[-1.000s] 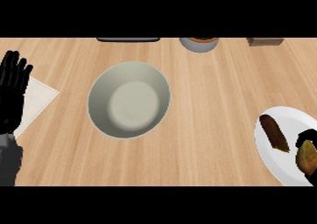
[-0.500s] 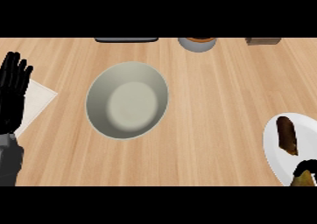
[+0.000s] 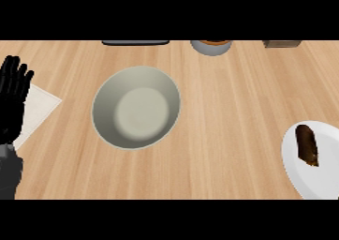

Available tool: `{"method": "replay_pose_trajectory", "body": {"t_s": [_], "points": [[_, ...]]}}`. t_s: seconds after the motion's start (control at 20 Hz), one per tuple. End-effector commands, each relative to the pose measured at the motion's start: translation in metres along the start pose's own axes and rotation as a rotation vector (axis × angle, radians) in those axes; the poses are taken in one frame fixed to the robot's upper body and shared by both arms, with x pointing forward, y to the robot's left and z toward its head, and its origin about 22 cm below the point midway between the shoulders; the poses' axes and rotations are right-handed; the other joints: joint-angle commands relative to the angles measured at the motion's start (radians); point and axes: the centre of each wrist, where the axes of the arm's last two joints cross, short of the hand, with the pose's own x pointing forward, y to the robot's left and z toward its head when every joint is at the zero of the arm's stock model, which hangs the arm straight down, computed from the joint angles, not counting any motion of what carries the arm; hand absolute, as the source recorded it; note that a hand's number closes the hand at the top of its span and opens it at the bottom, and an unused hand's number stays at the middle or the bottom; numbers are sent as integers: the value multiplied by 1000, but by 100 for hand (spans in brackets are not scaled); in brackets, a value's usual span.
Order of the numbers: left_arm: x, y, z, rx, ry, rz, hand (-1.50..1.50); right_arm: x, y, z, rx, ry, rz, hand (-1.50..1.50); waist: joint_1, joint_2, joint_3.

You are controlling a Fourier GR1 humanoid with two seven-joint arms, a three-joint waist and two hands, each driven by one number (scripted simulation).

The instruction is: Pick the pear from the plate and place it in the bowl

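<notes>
Left hand (image 3: 10, 105) rests at left edge, fingers straight and spread; dark long item lies on plate (image 3: 324, 178), well apart from bowl (image 3: 136, 108).

The bowl (image 3: 136, 108) sits on the worktop (image 3: 227, 103) left of centre, and a flat sheet (image 3: 41, 105) lies at the left edge, partly hidden by the left hand (image 3: 10, 103). The plate (image 3: 326, 174) lies at the right edge near the front, with a dark long item on its left part. Along the back edge, from left to right, stand a flat tray (image 3: 135, 42), a round container (image 3: 211, 47) and a small block (image 3: 281, 43).

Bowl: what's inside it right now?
Nothing: the bowl's whole inside shows bare, with no part covered. A dark long item lies on the white plate at the right edge. What is under the bowl cannot be seen.
</notes>
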Motion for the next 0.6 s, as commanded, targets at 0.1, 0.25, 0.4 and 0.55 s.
{"method": "replay_pose_trajectory", "body": {"t_s": [0.1, 0.25, 0.4, 0.55], "points": [[6, 0, -5, 6, 11, -19, 0, 29, -56, 37, -143, -182, -127, 150, 0, -1, 0], [-3, -1, 9, 15, 0, -6, 0, 43, -69, 42, -219, -232, -161, 150, 6, -3, -1], [-6, -3, 5, 11, 5, -15, 0, 61, -74, 39, -251, -318, -267, 150, 6, -1, -3], [-1, -10, -5, -1, -10, -10, 0, 81, -74, 31, -227, -409, -385, 150, 7, 0, -4]]}}
